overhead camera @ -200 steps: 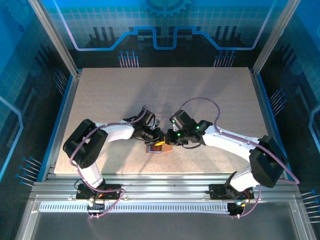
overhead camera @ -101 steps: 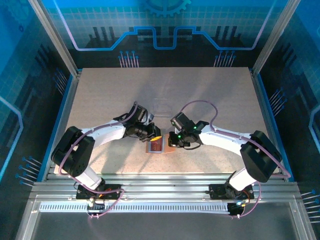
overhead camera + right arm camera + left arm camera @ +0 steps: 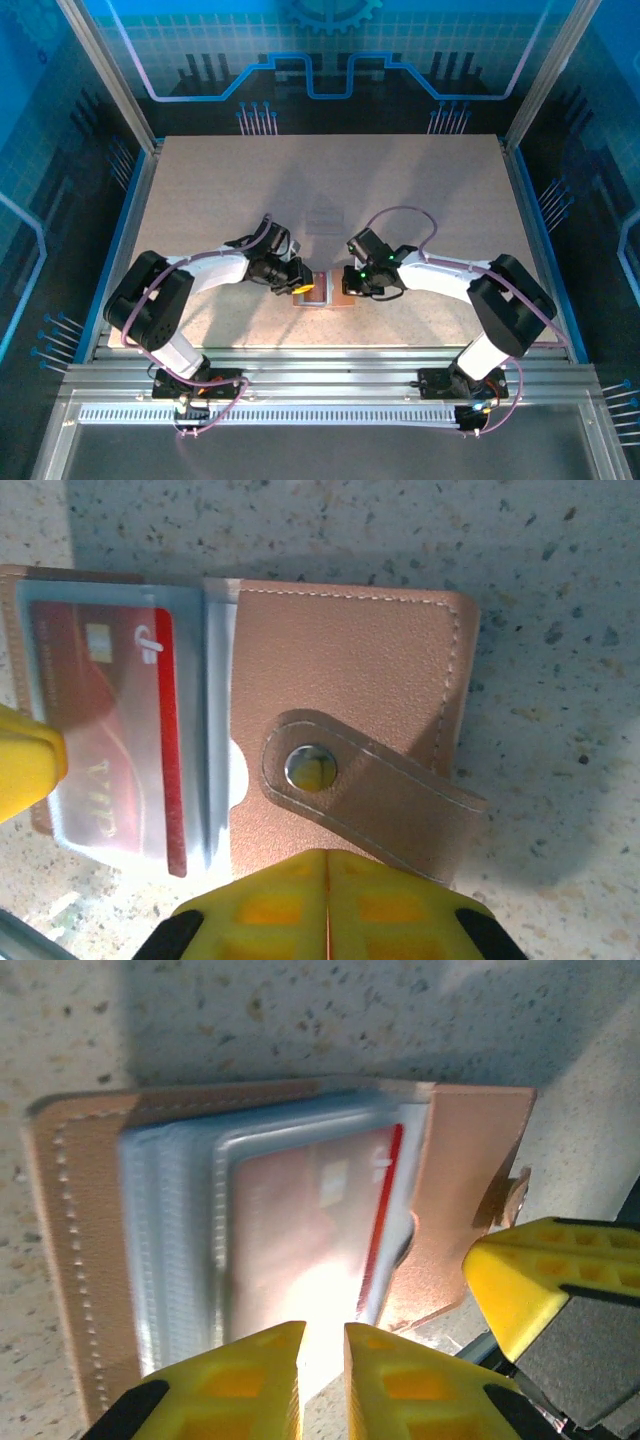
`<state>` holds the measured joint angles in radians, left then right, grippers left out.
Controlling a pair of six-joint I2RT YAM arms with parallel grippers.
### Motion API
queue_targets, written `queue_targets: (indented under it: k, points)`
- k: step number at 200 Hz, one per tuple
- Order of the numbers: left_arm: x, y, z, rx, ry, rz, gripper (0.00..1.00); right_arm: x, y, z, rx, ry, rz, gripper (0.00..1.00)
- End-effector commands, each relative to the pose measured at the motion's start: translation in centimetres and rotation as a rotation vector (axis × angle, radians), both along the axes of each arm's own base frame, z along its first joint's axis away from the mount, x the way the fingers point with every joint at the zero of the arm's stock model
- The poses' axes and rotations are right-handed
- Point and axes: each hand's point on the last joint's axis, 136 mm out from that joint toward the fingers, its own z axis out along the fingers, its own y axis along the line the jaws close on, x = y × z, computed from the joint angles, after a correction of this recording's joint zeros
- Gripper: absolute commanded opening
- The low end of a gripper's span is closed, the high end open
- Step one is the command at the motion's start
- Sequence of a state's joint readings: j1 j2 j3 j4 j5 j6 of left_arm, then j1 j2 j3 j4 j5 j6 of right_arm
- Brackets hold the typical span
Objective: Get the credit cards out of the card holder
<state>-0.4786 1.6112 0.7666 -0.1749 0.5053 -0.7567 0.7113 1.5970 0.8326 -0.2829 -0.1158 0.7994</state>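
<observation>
While the tan-brown leather card holder (image 3: 350, 670) is lying open, right gripper (image 3: 327, 880) is sitting clenched; left gripper (image 3: 322, 1360): slightly open.

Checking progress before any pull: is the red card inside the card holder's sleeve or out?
Inside. The red card sits behind a clear sleeve of the card holder, which lies spread open, clasp tab undone.

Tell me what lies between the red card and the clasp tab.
Right wrist view: clear sleeve edges and a strip of the holder's tan leather lie between the red card and the clasp tab.
</observation>
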Motion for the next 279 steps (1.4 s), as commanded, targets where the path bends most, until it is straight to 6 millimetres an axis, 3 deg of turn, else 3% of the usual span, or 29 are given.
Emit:
queue_targets:
  k: [1,50,86,110,141,168,199,247,279]
  points:
    - [-0.6,0.5,-1.2,0.01,0.023,-0.008,0.17,0.5,0.1,-1.0,0.025,0.001,0.005,0.07]
    - [-0.9,1.4,-2.3,0.053,0.035,-0.004,0.17,-0.6,-1.0,-3.3,-0.029,0.064,-0.028,0.06]
    - [-1.2,2.3,-3.4,0.115,0.04,-0.017,0.16,-0.9,-1.1,-3.4,-0.016,0.085,-0.049,0.06]
    - [-1.4,2.4,-3.6,0.127,0.044,-0.022,0.16,-0.6,-0.4,-2.1,0.021,0.066,-0.049,0.06]
    - [-1.3,2.6,-3.5,0.133,0.037,-0.021,0.16,0.3,2.2,0.6,0.173,0.021,-0.027,0.06]
    - [-1.1,2.5,-3.2,0.134,0.027,-0.02,0.16,0.7,3.6,1.6,0.246,0.015,-0.008,0.07]
    - [-1.2,2.7,-3.1,0.139,0.024,-0.021,0.16,0.8,3.1,-0.1,0.206,0.044,-0.018,0.07]
    - [-1.2,2.9,-2.6,0.143,0.011,-0.017,0.16,-0.2,0.5,-3.6,0.055,0.103,-0.055,0.06]
    - [-0.9,2.5,-2.0,0.121,0.003,-0.013,0.16,-0.2,0.5,-2.9,0.058,0.099,-0.063,0.06]
